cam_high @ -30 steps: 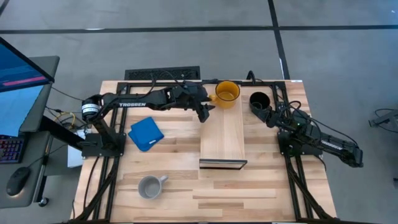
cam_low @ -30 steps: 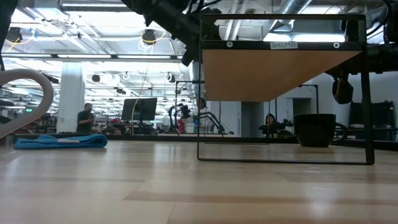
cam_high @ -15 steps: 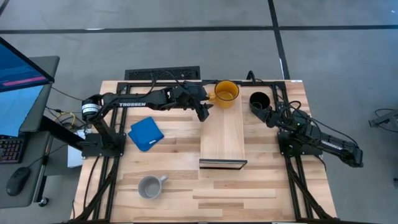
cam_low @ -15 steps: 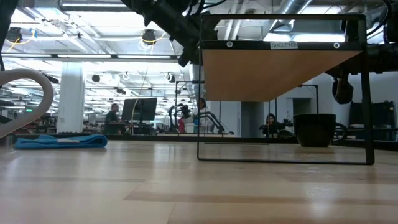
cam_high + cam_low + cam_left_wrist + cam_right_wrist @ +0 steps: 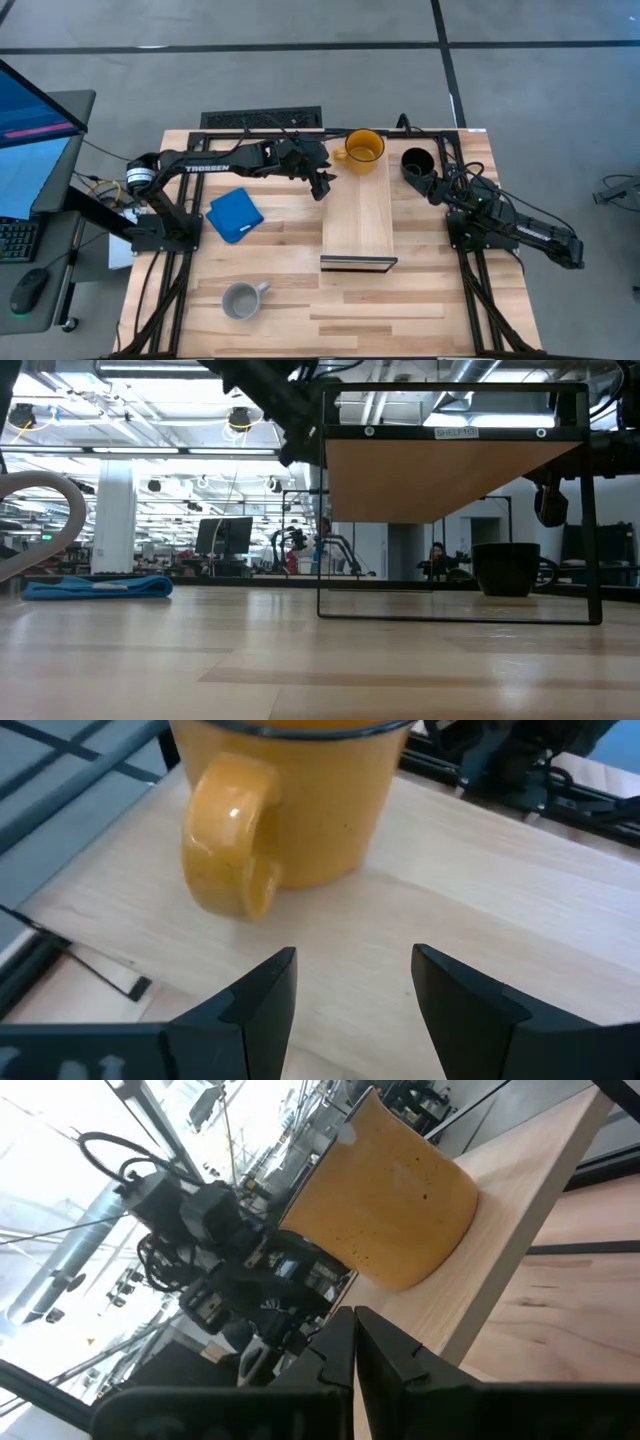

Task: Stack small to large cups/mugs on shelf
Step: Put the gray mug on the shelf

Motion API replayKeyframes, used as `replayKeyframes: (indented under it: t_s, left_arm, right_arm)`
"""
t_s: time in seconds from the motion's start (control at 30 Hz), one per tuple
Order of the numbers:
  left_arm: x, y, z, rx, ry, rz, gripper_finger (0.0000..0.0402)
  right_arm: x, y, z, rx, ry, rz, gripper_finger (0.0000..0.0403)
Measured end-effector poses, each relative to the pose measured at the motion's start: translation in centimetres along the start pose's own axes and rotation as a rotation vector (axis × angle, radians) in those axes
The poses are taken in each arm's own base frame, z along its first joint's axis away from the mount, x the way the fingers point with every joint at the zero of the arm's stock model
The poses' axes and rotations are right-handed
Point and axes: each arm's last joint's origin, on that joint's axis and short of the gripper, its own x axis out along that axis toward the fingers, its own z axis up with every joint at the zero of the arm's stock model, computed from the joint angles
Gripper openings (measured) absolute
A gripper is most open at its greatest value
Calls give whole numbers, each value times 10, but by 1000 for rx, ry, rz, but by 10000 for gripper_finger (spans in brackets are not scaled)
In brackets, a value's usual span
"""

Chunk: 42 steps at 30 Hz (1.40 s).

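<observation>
Jaws: left gripper (image 5: 320, 187) part open, empty, just beside shelf (image 5: 358, 225) edge; right gripper (image 5: 437, 187) shut, empty, parked near black mug (image 5: 417, 163). High view: yellow mug (image 5: 364, 150) on shelf far end, grey mug (image 5: 241, 299) on tabletop (image 5: 290, 235). Left wrist view: yellow mug handle (image 5: 228, 845) ahead of open jaws, apart, likely released.

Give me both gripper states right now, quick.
Left gripper: open, holding nothing, just short of the yellow mug on the shelf.
Right gripper: closed, empty, by the black mug.
</observation>
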Motion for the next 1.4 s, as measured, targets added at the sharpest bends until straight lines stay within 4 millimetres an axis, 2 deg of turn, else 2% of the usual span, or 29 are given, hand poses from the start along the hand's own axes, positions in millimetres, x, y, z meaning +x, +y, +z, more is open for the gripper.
replayKeyframes:
  t_s: [0.2, 0.5, 0.67, 0.77, 0.97, 1.1, 1.2, 1.4]
  left_arm:
    - [-41, -3, 12, 32, -70, 148, 190]
    - [-121, -10, 22, 40, -179, 194, 190]
    - [-161, -23, 12, -1, -210, 343, 190]
    - [-177, -37, 4, -45, -231, 377, 190]
    - [-190, -68, -15, -48, -250, 429, 190]
    - [-196, -83, -32, -73, -286, 546, 190]
    - [-200, -92, -44, -131, -327, 571, 190]
    - [-189, -117, -60, -212, -344, 525, 190]
  right_arm:
    - [0, 0, 0, 0, 0, 1, 33]
    - [0, 0, 0, -7, 0, 1, 33]
    - [0, 0, 0, -9, -1, 1, 33]
    - [0, 0, 0, -9, -1, 1, 33]
    - [0, 0, 0, -10, -3, 0, 33]
    - [0, 0, 0, -12, -4, -1, 33]
    - [0, 0, 0, -12, -4, -2, 33]
    - [0, 0, 0, -12, -4, -2, 33]
